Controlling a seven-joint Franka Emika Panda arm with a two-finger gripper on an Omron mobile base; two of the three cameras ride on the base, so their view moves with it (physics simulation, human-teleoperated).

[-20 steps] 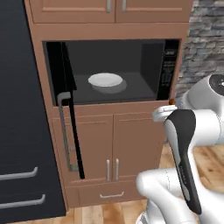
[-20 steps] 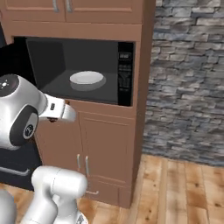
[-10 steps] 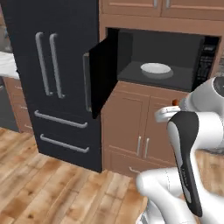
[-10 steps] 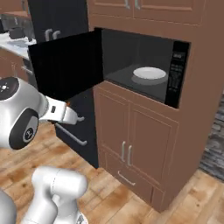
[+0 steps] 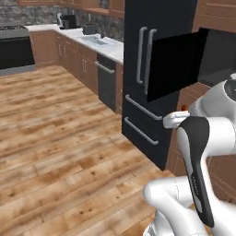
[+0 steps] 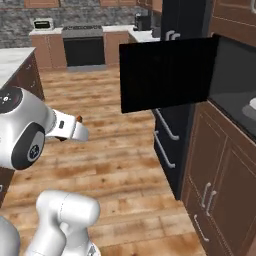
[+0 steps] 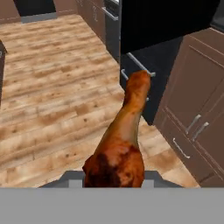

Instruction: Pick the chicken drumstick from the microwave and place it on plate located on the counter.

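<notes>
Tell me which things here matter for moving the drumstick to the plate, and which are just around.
Job: chicken drumstick, held in the tool; microwave, door open; counter.
Just around: black fridge; white dish inside the microwave; stove; toaster; wood floor.

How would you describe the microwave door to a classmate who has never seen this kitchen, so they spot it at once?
Start at the tall black fridge with long grey handles, set among brown wooden cabinets. Just beside it, below the upper cabinets, the microwave sits built in, and the microwave door is the flat black panel swung wide open. Unlike the fridge doors, it juts out into the room.
</notes>
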